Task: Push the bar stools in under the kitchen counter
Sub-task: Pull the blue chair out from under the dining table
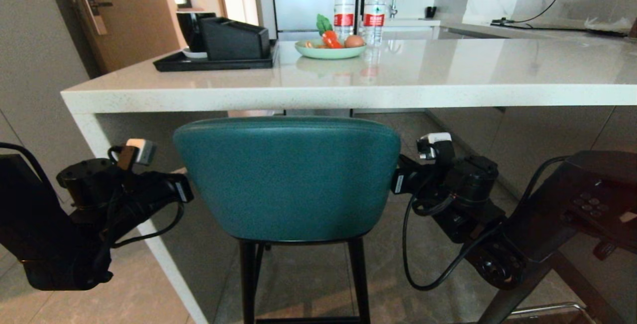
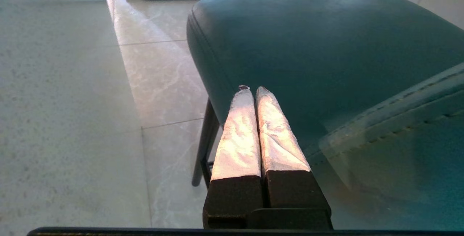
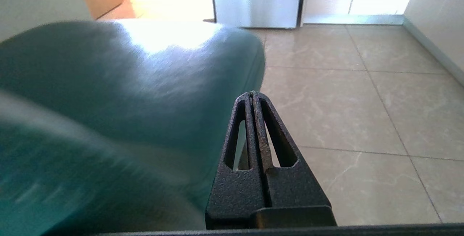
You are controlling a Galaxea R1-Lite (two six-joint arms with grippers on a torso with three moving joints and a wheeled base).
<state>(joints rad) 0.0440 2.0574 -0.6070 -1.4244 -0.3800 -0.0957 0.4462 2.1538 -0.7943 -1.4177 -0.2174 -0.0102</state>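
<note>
fruit and a carrot sit in the green plate (image 1: 329, 54) on the kitchen counter (image 1: 448, 80). left gripper (image 2: 252, 90) and right gripper (image 3: 252, 94), both clenched on nothing, flank the teal stool (image 1: 287, 177).

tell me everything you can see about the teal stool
The teal stool has a curved, padded back in smooth, stitched leather-like upholstery, a cushioned seat and thin black legs. It stands upright on the tiled floor facing the kitchen counter, its back just below the worktop's edge. The left gripper and right gripper, both shut, flank the back on either side; actual contact cannot be confirmed.
</note>
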